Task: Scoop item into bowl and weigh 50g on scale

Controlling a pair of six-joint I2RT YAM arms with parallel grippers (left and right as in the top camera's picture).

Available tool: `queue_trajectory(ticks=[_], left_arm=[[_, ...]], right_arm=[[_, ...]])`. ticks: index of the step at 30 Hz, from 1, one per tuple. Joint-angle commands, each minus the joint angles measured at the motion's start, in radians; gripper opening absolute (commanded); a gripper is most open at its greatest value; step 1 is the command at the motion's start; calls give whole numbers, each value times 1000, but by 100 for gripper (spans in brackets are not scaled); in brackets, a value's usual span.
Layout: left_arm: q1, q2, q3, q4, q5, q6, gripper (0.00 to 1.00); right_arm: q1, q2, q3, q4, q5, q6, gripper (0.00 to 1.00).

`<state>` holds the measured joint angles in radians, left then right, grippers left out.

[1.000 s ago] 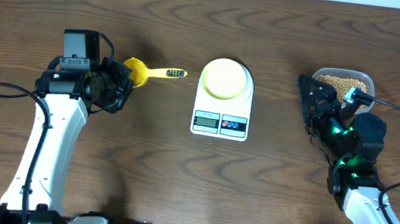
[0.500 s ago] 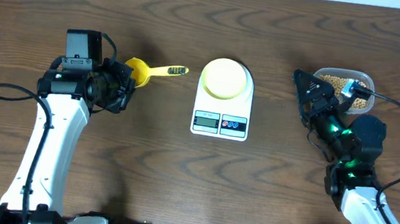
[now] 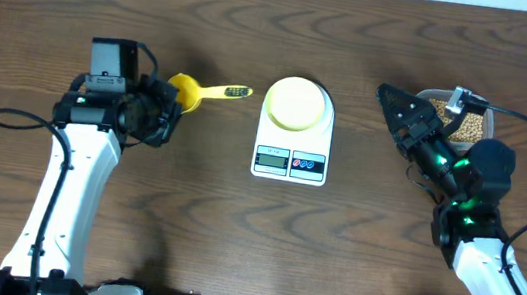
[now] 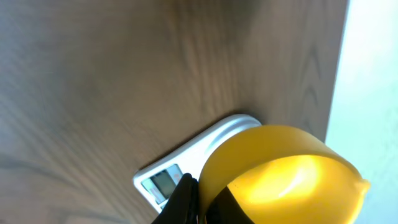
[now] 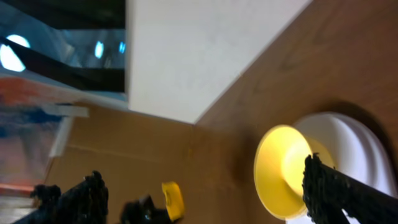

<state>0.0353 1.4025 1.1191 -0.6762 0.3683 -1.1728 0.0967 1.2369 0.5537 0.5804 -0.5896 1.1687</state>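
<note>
Your left jaws pinch the light, stiff scoop [image 3: 188, 93] by its cup, right jaws spread; loose beans [image 3: 465, 130] likely roll easily.

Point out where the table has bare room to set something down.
Bare: the wide front stretch of table between the left arm and right arm, in front of the scale; also the back-left corner. Crowded: between the scoop and bowl, and around the right gripper by the bean tub.
</note>
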Motion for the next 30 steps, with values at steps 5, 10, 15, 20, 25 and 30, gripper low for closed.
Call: queue_trajectory(ticks=[5,10,15,20,25,30], left_arm=[[-95,-11,16,110,-14,53,8],[-124,-11,16,142,-21,53,8],[-133,-11,16,145,-21,53,8],[-133,-11,16,145,-9,49,8],[-133,-11,16,144,-2,38,8],[-137,-11,16,144,8,29,8]], right_arm=[[7,2,84,-114,-24,-103,96],[24,7,95,-114,-31,-121,96],[51,23,115,-113,-26,-127,96],[100,65,151,-113,-13,-131,96],[144,133,196,-113,9,-154,96],[188,204,244,-109,28,-172,96]])
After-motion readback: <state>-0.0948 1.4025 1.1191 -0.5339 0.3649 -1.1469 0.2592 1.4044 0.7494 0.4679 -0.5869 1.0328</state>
